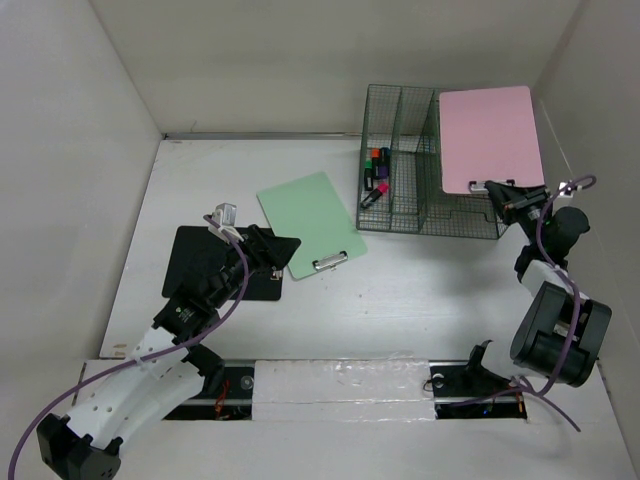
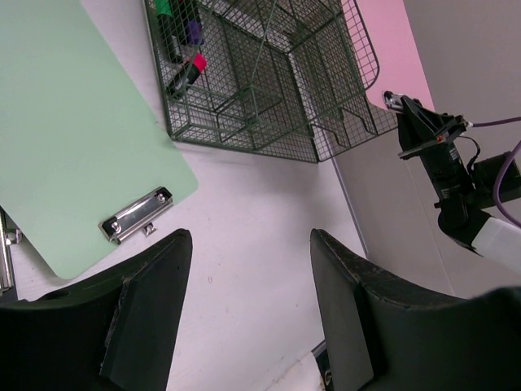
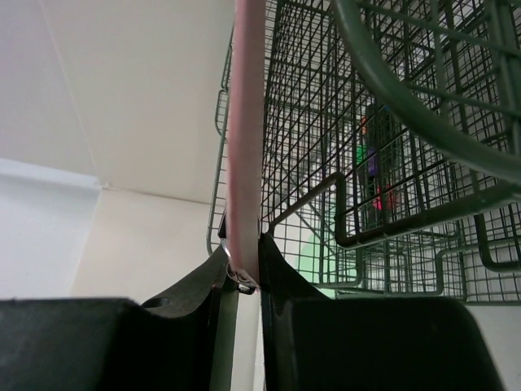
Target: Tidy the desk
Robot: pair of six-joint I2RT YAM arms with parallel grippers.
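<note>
The white desk (image 1: 420, 290) holds a green clipboard (image 1: 310, 222) lying flat at centre and a black clipboard (image 1: 200, 258) at the left. My left gripper (image 1: 283, 250) is open and empty, hovering over the black clipboard's right edge beside the green clipboard's clip (image 2: 134, 216). My right gripper (image 1: 500, 190) is shut on the clip end of a pink clipboard (image 1: 490, 135), holding it raised over the right side of the green wire-mesh organizer (image 1: 420, 215). In the right wrist view the pink board (image 3: 247, 122) stands edge-on between my fingers (image 3: 281, 277).
Several coloured markers (image 1: 376, 172) lie in the organizer's left compartment; they also show in the left wrist view (image 2: 183, 49). White walls close the desk at left, back and right. A metal rail (image 1: 340, 380) runs along the back edge.
</note>
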